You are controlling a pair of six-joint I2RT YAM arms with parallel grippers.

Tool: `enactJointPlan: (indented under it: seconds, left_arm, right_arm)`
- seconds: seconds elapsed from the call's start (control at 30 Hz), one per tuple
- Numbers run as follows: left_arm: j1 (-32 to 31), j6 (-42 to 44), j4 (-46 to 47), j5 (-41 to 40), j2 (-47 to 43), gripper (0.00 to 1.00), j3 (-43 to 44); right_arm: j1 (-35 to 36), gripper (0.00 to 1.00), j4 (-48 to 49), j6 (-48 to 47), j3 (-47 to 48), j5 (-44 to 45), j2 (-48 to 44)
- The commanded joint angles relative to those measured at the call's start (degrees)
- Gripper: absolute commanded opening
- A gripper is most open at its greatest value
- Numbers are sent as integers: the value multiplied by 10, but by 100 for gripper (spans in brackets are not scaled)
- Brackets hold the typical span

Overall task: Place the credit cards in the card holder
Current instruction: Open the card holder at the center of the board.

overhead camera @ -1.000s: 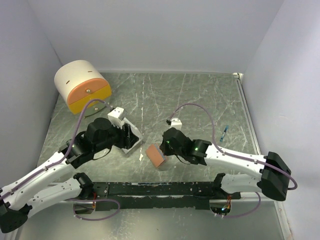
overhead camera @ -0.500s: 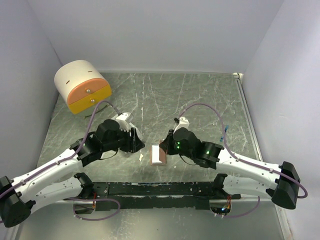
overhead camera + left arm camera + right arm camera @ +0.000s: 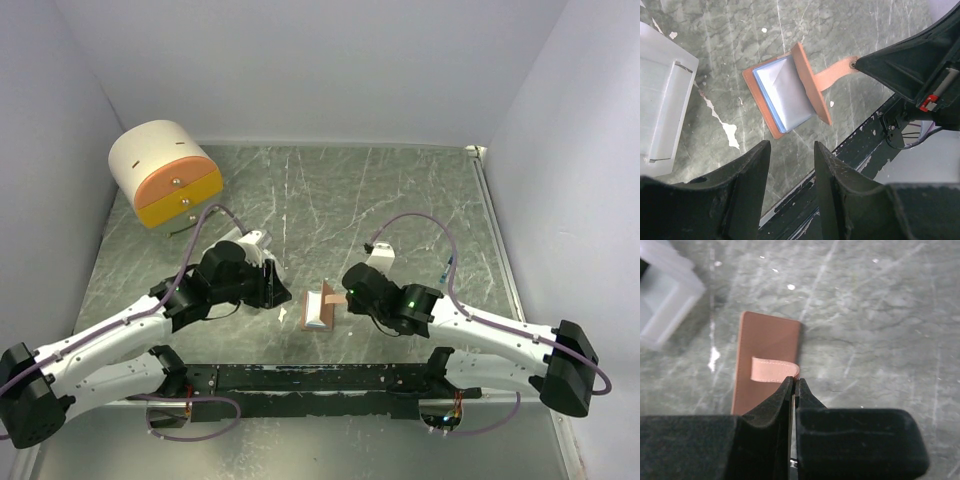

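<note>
Since a second ago I've got the card holder [image 3: 318, 308] flipped open, pale blue inside up, near the middle of the bench's [image 3: 400, 200] front edge. My right gripper [image 3: 793, 382] is pinching its strap [image 3: 771, 370] tight, holding one flap upright. The left gripper [image 3: 791, 148] hovers just short of it, fingers spread, nothing between them.

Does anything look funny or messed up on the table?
Yes, the card holder is odd: one half lies flat while the other flap stands up on edge, because the right gripper is pinching its strap. Nothing looks spilled or broken.
</note>
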Motion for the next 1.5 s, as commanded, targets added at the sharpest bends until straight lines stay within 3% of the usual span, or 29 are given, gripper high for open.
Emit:
enactJointPlan:
  seconds: [0.0,0.4,0.83,1.47]
  left_arm:
    - [2,-8,26,12,15,51,-4]
    - [-9,-26,43,6,71,54,1]
    - [-29,-52,158,45,131,56,-24]
    - [-56,-56,187,27,213,53,-29]
  right_arm:
    - [-7,0,-66,58,-19,42,12]
    - [-62,0,-64,78,-57,13,17]
    - [-81,0,-47,64,-72,-3,-2]
    - [-114,0,-46,75,-97,-16,5]
